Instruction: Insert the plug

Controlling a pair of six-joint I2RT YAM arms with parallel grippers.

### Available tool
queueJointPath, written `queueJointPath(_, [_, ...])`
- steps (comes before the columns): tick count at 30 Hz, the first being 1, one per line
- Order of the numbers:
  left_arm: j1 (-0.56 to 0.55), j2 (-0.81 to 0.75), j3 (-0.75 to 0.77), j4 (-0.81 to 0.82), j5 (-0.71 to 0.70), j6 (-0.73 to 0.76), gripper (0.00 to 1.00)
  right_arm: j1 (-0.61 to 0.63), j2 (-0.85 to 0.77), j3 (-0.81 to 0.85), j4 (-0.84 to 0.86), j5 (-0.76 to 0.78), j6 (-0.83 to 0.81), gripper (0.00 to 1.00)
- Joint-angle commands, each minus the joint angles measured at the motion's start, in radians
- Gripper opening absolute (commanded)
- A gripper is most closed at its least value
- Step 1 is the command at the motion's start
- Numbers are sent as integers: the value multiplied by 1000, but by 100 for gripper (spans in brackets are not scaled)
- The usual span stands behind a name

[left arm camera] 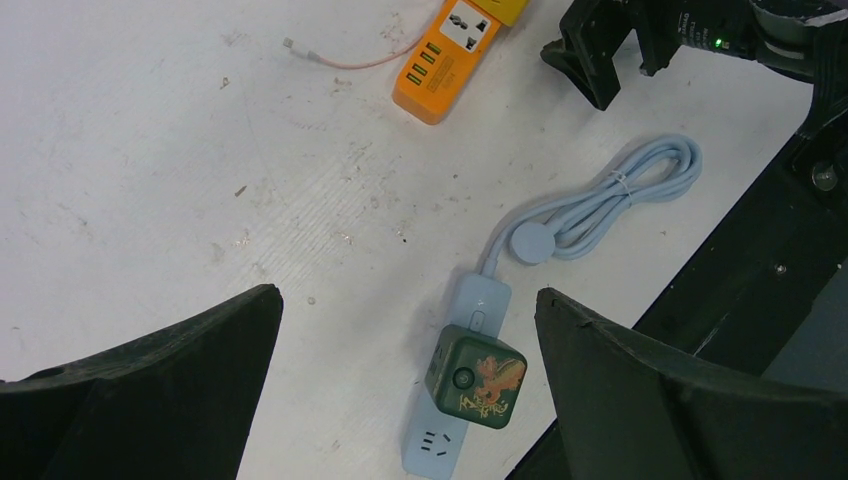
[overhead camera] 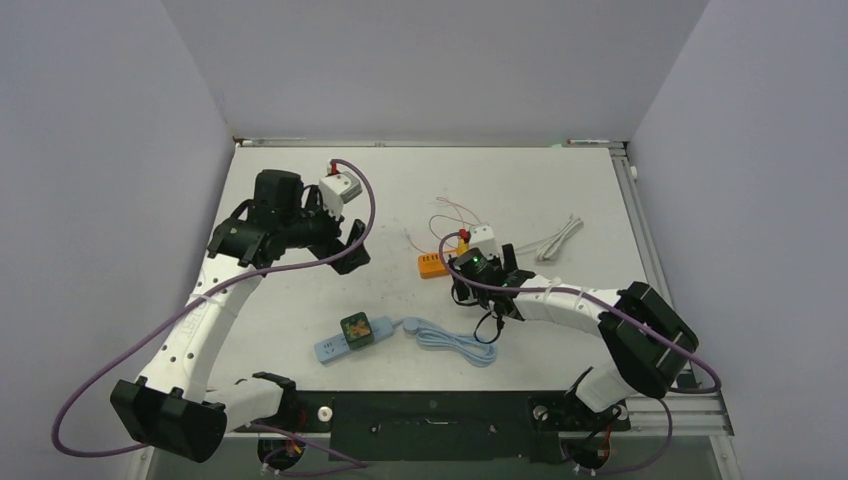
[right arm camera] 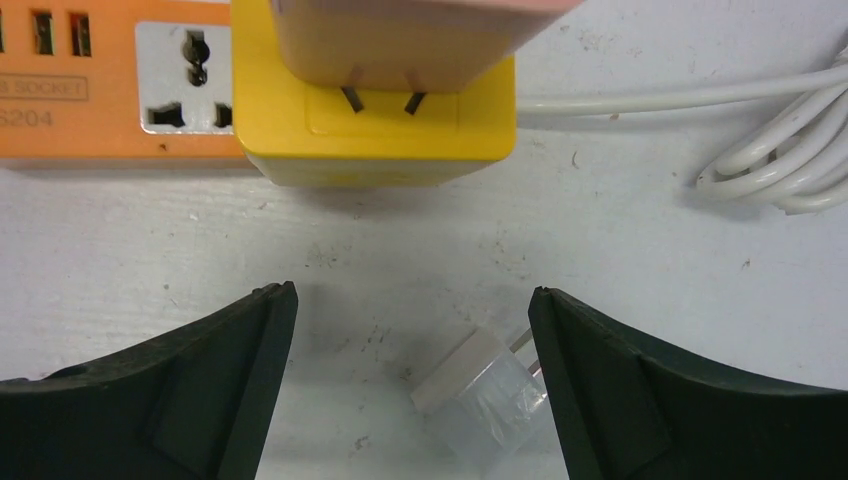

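right wrist view: the fingers (right arm camera: 150, 410) of the right gripper (right arm camera: 412, 320) stand wide apart and hold nothing. between them, nearer the finger on the picture's right, a small clear plug (right arm camera: 478, 388) lies on its side on the white table (right arm camera: 640, 260) with its prongs pointing up and to the right. whether the prongs touch that finger cannot be told. just beyond the fingertips sits a yellow adapter (right arm camera: 380, 135), butted against the end of an orange power strip (right arm camera: 100, 100), whose universal socket faces up. a peach plug body (right arm camera: 400, 35) stands over the adapter, and two flat prongs show between the body and the adapter's face. a white cable (right arm camera: 770, 150) loops at the right edge.

left wrist view: the fingers (left arm camera: 130, 400) of the left gripper (left arm camera: 408, 300) are also spread wide and empty, raised above the table. below and between them lies a pale blue power strip (left arm camera: 480, 300) with a dark green cube adapter (left arm camera: 476, 375) seated on it. its pale blue cable (left arm camera: 620, 195) is coiled just beyond the strip's far end.

top view: the left gripper is well apart from the orange power strip, while the right gripper is just beside it. the pale blue power strip lies near the front edge, between the two arms.
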State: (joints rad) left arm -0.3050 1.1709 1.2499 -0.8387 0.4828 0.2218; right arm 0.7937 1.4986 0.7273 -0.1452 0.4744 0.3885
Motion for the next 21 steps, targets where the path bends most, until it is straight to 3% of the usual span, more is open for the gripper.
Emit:
queueJointPath(1, [12, -22, 20, -16, 0, 8, 96, 1, -37, 115, -67, 10, -14, 90])
queueJointPath(11, [21, -5, 57, -48, -9, 7, 96, -9, -128, 240, -260, -73, -31, 90])
queueJointPath(21, [33, -2, 84, -55, -12, -2, 96, -86, -326, 139, -512, -94, 297, 90])
